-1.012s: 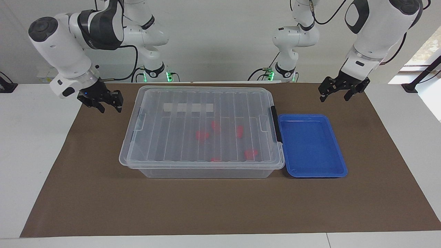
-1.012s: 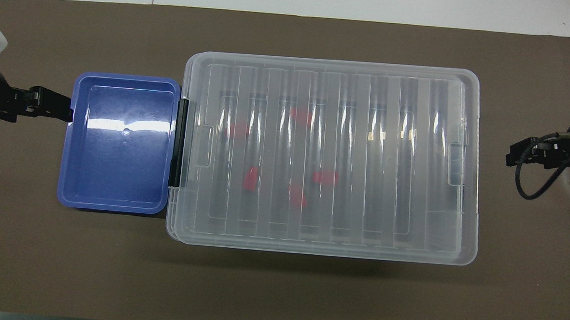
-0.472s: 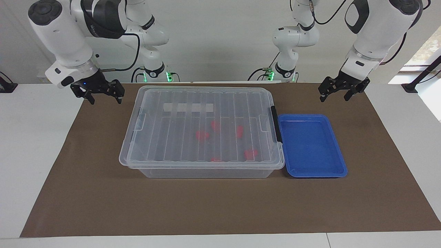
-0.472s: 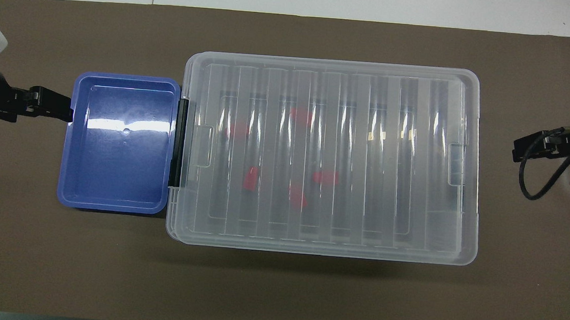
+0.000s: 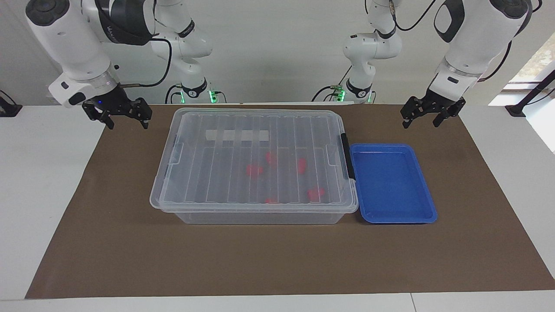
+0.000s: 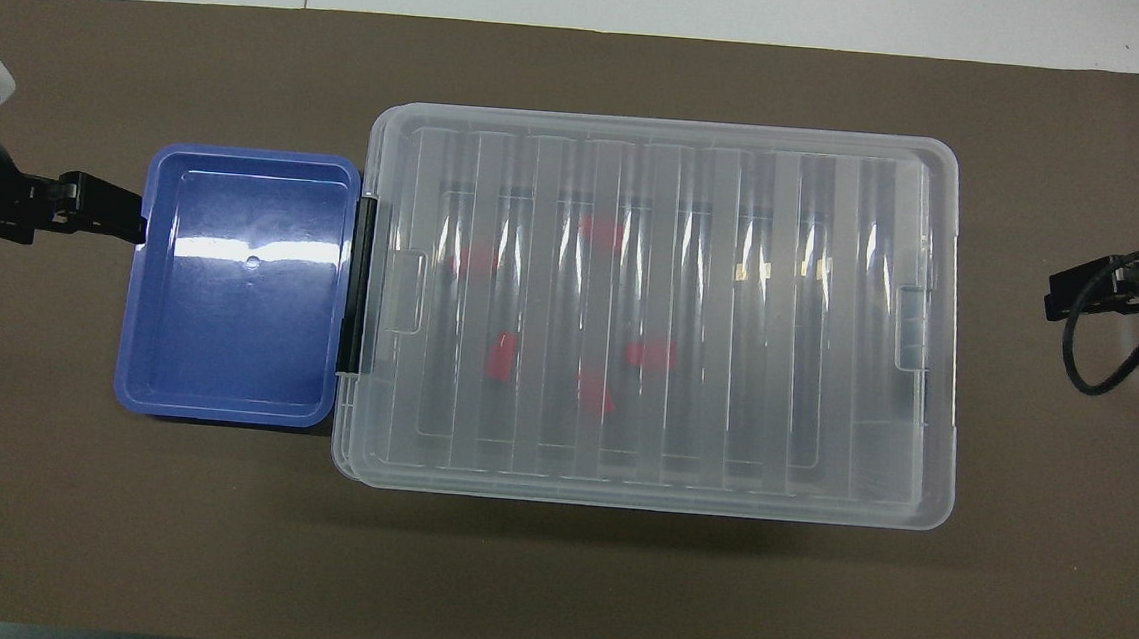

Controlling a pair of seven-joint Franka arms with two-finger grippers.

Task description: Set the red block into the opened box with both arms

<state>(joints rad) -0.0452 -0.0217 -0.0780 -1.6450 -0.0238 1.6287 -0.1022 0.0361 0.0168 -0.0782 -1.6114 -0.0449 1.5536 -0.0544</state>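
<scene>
overhead view shows the clear box sitting mid-mat with its ribbed lid on top, and the red blocks lie inside it, blurred through the plastic, about five that i can count. black latch is on the short side toward the left arm's end, and a blue tray sits right against that side, nothing in it. from across the table, the left gripper hangs over the brown mat near the tray's corner, fingers spread wide and holding nothing. the right gripper is up in the air over the mat edge beside the box, fingers also wide apart, nothing between them.
</scene>
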